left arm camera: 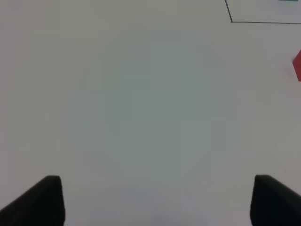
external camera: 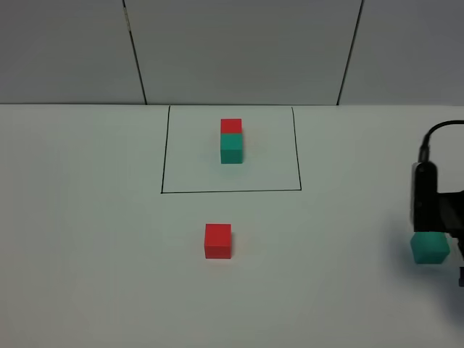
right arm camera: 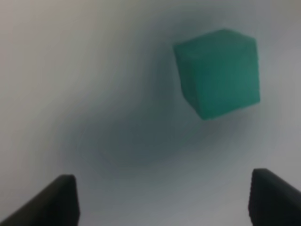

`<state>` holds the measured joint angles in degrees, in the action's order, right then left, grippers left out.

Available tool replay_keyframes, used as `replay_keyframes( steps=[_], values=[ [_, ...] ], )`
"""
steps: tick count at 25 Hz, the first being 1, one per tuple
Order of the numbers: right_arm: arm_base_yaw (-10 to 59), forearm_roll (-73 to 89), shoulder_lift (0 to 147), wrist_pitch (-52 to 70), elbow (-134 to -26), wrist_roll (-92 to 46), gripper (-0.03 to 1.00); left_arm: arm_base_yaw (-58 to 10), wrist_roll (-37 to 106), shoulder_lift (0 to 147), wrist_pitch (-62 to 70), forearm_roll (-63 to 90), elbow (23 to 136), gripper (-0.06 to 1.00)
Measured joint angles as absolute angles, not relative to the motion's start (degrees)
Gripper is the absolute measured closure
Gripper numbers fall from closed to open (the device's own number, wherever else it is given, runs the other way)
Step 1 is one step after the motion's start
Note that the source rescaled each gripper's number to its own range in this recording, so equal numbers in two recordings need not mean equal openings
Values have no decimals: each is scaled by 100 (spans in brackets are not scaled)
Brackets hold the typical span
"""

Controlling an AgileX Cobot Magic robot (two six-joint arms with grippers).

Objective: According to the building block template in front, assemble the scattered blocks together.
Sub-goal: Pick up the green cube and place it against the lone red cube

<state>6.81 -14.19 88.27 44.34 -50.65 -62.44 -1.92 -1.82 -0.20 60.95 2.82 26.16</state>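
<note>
The building block template (external camera: 231, 138) is a red cube joined to a teal cube inside a thin black drawn rectangle (external camera: 162, 152) at the middle back of the table. Of the scattered blocks, the red one (external camera: 217, 241) lies in front of the rectangle, and its edge (left arm camera: 297, 66) shows in the left wrist view. The teal one (external camera: 430, 248) rests on the table at the far right, right by the right arm (external camera: 425, 192). My right gripper (right arm camera: 162, 202) hovers over it, open, with the teal cube (right arm camera: 218, 73) ahead of the fingers and untouched. My left gripper (left arm camera: 155, 202) is open over bare table.
A white table (external camera: 87, 254) runs back to a grey panelled wall (external camera: 239, 51). A corner of the drawn rectangle (left arm camera: 231, 21) shows in the left wrist view. A black cable (external camera: 435, 134) loops above the right arm.
</note>
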Motion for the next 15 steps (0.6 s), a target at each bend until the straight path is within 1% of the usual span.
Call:
replay_keyframes(
  steps=[3,6,12,15],
  values=[
    [1044,-2126,9013,4102,-5072,-6240,-1,-192,-182,-20,6095,282,2616,16],
    [1098,-2614,9191,3825,-5152,-5955,-1,-192,-182,-20,6095,282,2616,16],
    [1098,-2466,9511,4062,-5396,-5865,0,-192,-182,-20,6095,282,2616,16],
    [1088,-2254,9581,3912,-5492,-5910,2,-192,-182,-20,6095,282,2616,16]
  ],
)
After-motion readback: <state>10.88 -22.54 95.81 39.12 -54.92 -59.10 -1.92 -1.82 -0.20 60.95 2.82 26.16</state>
